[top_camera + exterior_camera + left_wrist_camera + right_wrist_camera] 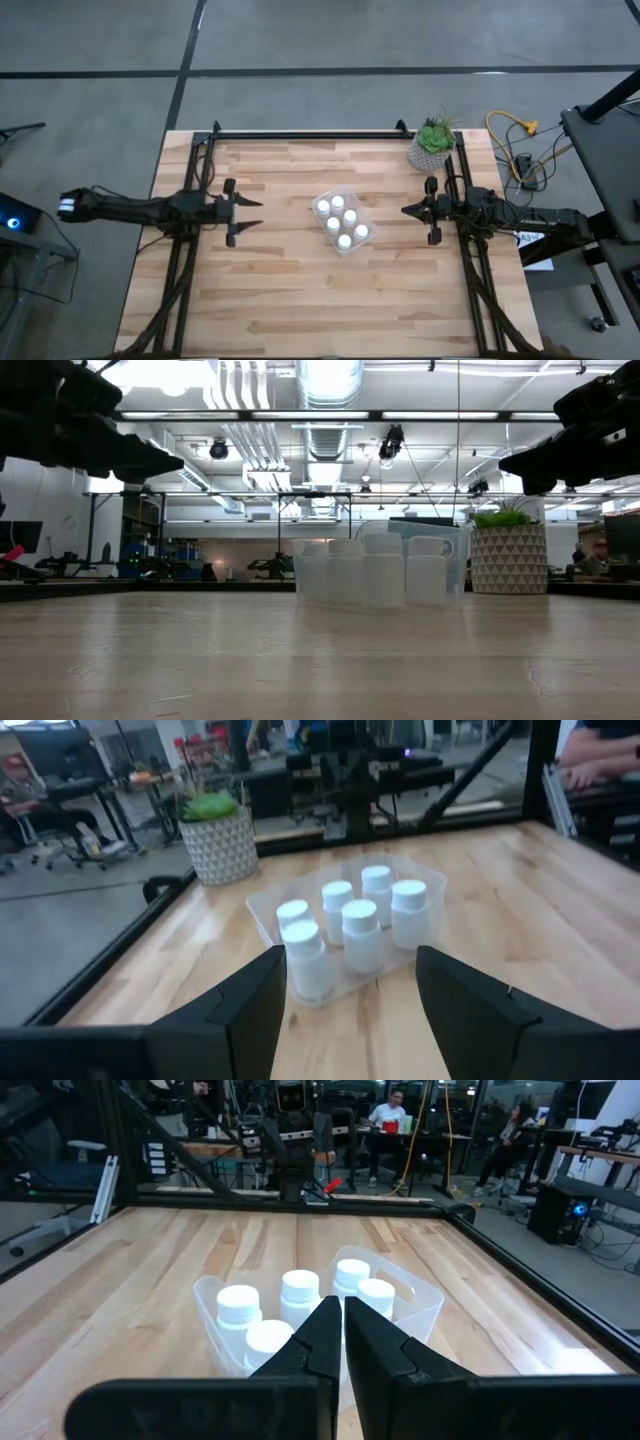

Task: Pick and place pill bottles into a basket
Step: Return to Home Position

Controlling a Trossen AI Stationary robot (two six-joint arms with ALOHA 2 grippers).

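Left gripper is half open and empty, right gripper is pinched shut on nothing. They face each other across the table's middle. The basket sits between them, a touch nearer the right one, with all six pill bottles upright inside. I'd say there's still something to grab.

Your pill bottles are plain white, caps and bodies alike, and the basket is clear, colourless plastic. Your worktop is pale blond wood in long planks with a light grain, and its frame is black. The pot is off-white with a grey triangle lattice, and the plant is bright green. The left fingers and right fingers are black. You'll see a yellow cable and a grey floor crossed by dark lines.
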